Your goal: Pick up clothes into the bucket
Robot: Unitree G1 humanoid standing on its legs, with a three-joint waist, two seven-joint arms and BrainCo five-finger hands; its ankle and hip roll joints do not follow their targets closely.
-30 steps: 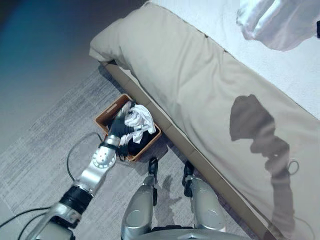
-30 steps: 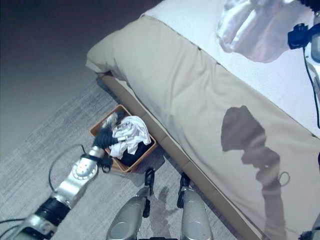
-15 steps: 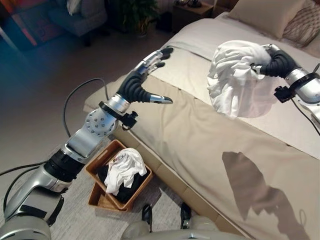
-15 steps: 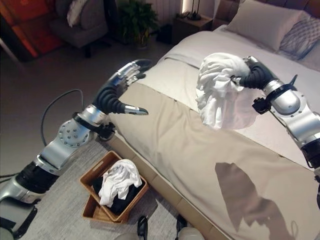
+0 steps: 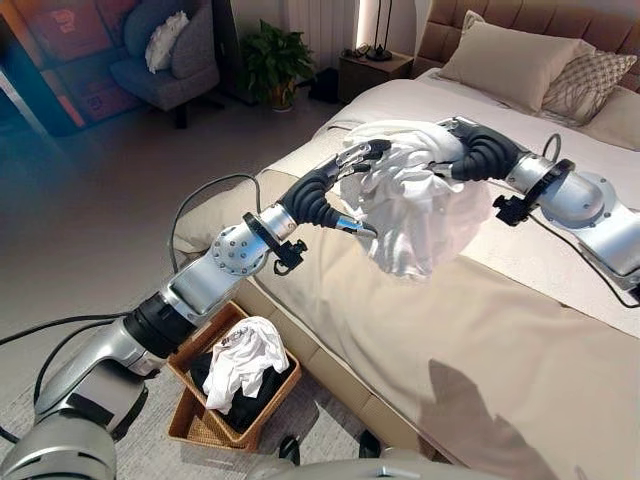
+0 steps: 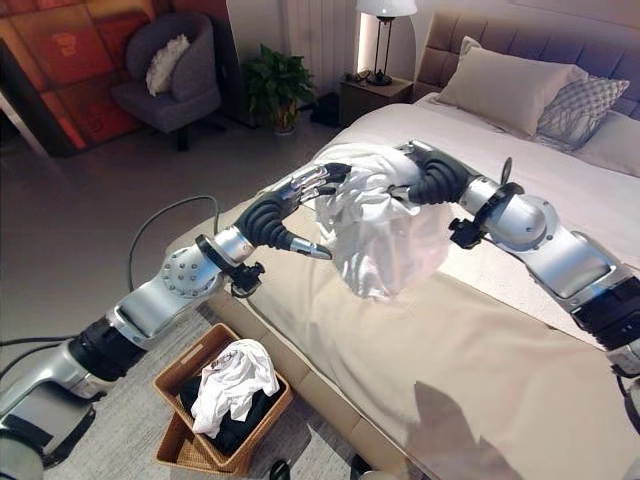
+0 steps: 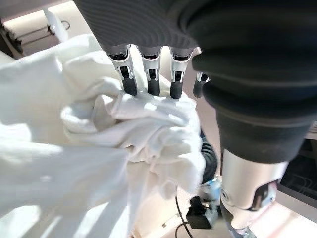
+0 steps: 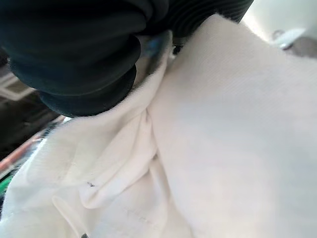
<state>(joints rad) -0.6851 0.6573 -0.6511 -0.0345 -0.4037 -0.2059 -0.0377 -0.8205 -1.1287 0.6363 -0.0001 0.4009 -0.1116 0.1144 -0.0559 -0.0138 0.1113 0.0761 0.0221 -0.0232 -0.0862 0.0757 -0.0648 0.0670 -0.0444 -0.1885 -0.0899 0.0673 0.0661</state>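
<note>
A bundle of white clothes (image 5: 410, 215) hung in the air above the bed (image 5: 520, 330), held up between the two hands. The right hand (image 5: 462, 150) sat at the bundle's upper edge, at about 1 o'clock from its middle, with its dark cover against the cloth. Its fingers were buried in the folds, so whether they were curled or straight could not be determined; the right wrist view showed white cloth pressed up against the cover and nothing of the fingers.

The left hand (image 5: 345, 175) met the bundle from about 10 o'clock. Its fingers (image 7: 151, 84) were straight and spread, their dark tips touching the top of the crumpled cloth, and the thumb (image 6: 305, 250) stood apart below, pointing at the cloth's lower side without closing on it. The hand was therefore open against the clothes, not clamped.

The basket (image 5: 195, 425) stood on the floor beside the bed, at about 7 o'clock from the hanging bundle and well apart from it. It already contained a white garment (image 5: 245, 355) lying on top of dark clothing (image 5: 225, 400). The basket's near corner was just above the lower edge of the left eye view.

Pillows (image 6: 505, 90) lay at the head of the bed, at 1 o'clock. An armchair (image 6: 170, 80) and a potted plant (image 6: 275, 85) stood across the room, at 11 o'clock.
</note>
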